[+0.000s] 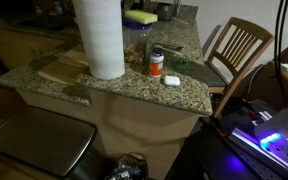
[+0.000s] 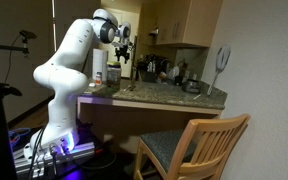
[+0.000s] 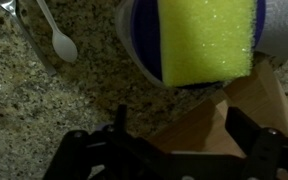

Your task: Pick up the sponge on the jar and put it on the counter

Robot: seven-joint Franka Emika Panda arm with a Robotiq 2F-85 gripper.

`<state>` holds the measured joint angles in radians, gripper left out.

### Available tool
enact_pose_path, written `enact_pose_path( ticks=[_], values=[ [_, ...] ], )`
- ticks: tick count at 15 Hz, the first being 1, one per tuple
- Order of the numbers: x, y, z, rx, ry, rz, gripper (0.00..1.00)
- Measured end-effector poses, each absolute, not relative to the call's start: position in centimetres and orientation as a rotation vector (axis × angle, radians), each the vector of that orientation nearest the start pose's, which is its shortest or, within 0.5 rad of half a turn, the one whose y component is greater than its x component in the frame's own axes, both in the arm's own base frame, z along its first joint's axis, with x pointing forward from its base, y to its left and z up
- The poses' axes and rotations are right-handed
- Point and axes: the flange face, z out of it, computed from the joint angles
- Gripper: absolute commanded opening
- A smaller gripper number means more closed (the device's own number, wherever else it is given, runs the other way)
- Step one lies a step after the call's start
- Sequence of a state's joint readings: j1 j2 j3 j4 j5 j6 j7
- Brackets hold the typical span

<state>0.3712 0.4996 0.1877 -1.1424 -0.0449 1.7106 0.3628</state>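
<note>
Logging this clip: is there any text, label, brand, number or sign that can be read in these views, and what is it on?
No text reads clearly in any view.
On the small orange bottle with dark cap: a pale label patch, too small and blurred to read.
On the bright yellow sponge and the jar's blue-purple lid: no print visible in the wrist view.
On the white paper towel roll: no print visible.

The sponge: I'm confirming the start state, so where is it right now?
In an exterior view the sponge lies flat atop the jar, just picture-right of the paper towel roll. The wrist view shows it on the blue-purple lid.
</note>
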Motion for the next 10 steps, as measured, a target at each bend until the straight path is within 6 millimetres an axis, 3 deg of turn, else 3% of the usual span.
enact_pose_path(
  ticks=[3, 7, 10],
  values=[
    [60.2, 34.0, 53.7, -3.044, -0.370, 0.054, 1.00],
    [58.4, 33.8, 51.8, -3.040, -0.529, 0.324, 1.00],
    [58.0, 34.3, 51.3, -3.015, -0.626, 0.361, 1.00]
  ],
)
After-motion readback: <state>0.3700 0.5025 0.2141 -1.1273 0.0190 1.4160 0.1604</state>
